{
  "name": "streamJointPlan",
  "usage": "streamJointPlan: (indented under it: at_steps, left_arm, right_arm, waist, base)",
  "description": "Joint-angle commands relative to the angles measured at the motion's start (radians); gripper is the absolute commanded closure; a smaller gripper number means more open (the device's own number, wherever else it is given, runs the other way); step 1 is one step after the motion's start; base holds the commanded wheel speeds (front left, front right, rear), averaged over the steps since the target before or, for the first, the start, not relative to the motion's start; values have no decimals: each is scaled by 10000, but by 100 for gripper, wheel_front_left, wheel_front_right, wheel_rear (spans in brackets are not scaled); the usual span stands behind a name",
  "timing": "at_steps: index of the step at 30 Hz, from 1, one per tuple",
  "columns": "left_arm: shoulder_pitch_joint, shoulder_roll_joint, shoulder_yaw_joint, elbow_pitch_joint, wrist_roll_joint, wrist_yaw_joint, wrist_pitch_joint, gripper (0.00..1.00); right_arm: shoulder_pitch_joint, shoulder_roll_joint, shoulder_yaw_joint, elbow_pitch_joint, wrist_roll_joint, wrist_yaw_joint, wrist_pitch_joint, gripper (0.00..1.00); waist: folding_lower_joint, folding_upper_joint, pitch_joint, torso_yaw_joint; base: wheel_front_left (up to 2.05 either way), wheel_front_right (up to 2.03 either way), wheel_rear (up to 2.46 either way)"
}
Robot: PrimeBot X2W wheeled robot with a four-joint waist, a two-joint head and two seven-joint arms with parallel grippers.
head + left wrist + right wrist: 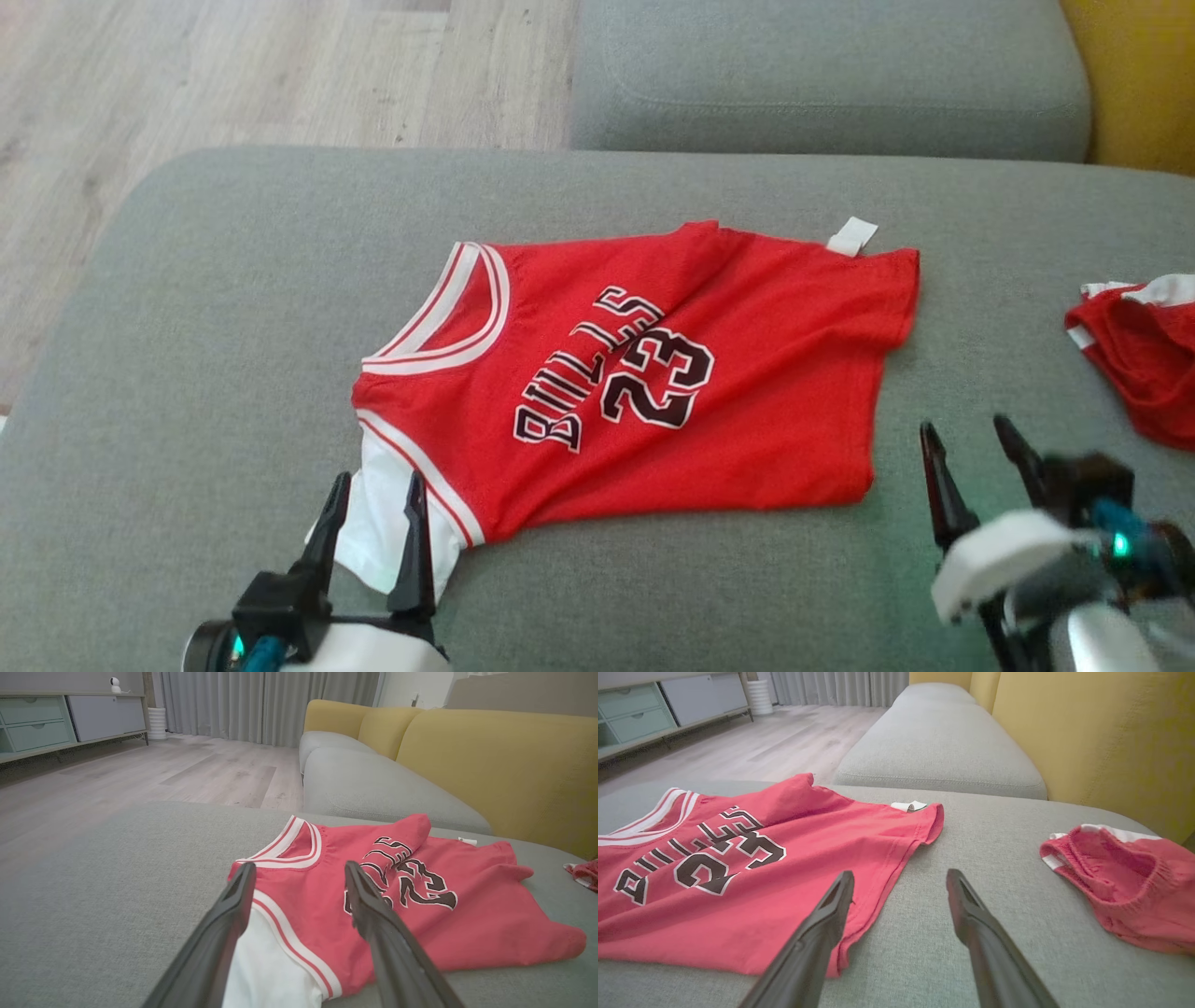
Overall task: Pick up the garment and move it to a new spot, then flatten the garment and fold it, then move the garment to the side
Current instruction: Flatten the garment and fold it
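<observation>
Over on the left, pale wood floor (233, 65) runs alongside the grey sofa (187, 327). Here's the left tool (378, 478), low at the near edge. Its two dark fingers are spread apart and grip nothing. A white flap (373, 523) of cloth lies between them, poking out from under the jersey's striped armhole. From here I can't tell whether the fingertips actually touch it.

Now the jersey (747, 392) itself. It's red and spread out on the middle of the sofa seat, with the white-trimmed collar to the left and the hem to the right. The front faces up, with BULLS and 23 in dark letters. The far edge is folded over toward us, and a crease cuts through the lettering. A small white label (852, 235) sticks out at the far right corner.

Moving along, there's the right tool (963, 425), near the jersey's near right corner. It's released too, fingers wide and empty. In its wrist view the left finger comes up at the hem's edge and the right one over bare grey fabric.

Further right, well apart from the jersey, sits a crumpled pair of red shorts (1144, 364) with a white band. Behind it all is a second grey cushion (822, 75), and at the far right the yellow backrest (1139, 75).
</observation>
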Motion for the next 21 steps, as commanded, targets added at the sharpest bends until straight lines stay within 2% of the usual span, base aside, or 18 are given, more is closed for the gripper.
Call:
streamJointPlan:
  at_steps: [1, 6, 10, 16, 21]
  left_arm:
    - [-484, 175, 382, -468, 177, 94, -73, 0]
    - [-755, -71, 172, -663, 316, 41, -88, 0]
    - [-996, -240, 59, -621, 417, -22, -117, 0]
    - [-1184, -386, 51, -314, 427, -157, -191, 0]
    - [-1223, -433, 50, -191, 437, -207, -228, 0]
  right_arm:
    - [-995, -70, 158, -232, -151, 65, 506, 0]
    - [-2316, -74, -60, 521, -832, 65, 2011, 0]
    - [-3224, -378, -290, 1547, -1002, 65, 2874, 0]
    - [-3973, -708, -473, 2924, -535, 65, 3541, 0]
    - [-4209, -751, -277, 3676, 182, 65, 3878, 0]
  waist:
    - [1, -1, 174, 107]
    - [1, -1, 729, 454]
    - [1, -1, 1156, 839]
    - [1, -1, 1486, 1308]
    - [1, -1, 1516, 1410]
  base:
    - [0, 0, 0]
    - [0, 0, 0]
    - [0, 0, 0]
    - [0, 0, 0]
    - [0, 0, 0]
